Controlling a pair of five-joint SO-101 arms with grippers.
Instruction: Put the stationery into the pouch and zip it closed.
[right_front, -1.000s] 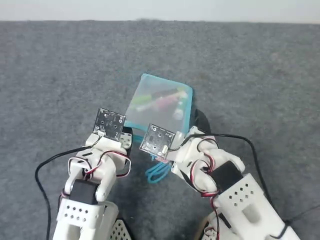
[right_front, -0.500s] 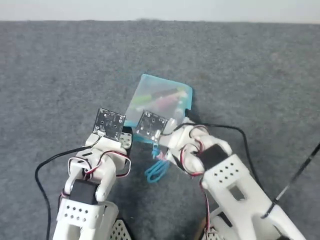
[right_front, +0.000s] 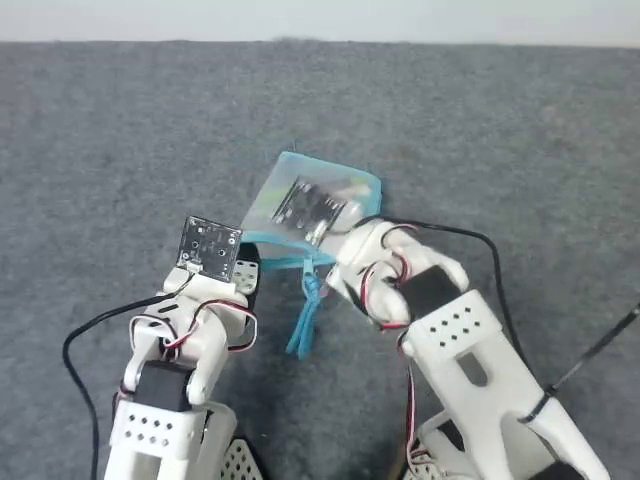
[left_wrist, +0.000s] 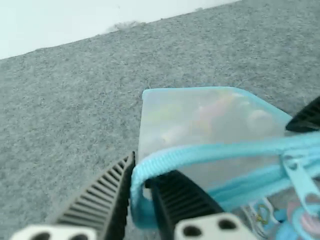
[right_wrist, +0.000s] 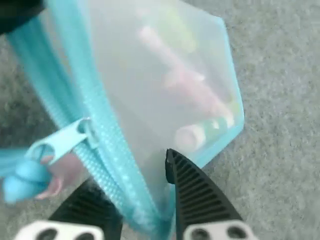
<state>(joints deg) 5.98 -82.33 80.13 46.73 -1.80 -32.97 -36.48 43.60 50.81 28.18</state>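
Hold pouch (left_wrist: 200, 120) corner taut left of centre in pinching left gripper (left_wrist: 141, 172); keep right gripper (right_wrist: 132, 170), straddling zip-end corner, clamp unclear, off to the side of slider (right_wrist: 82, 131).

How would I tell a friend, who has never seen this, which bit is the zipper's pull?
On the grey carpet lies a see-through pouch edged in turquoise. From its near zip edge a blue pull cord trails toward the robot. It is the only loose, stringy thing beside the flat pouch.

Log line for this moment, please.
left gripper: jaws shut on pouch corner | right gripper: jaws straddling pouch edge, clamp unclear | stationery: inside pouch | zipper pull: partway, zip looks part open
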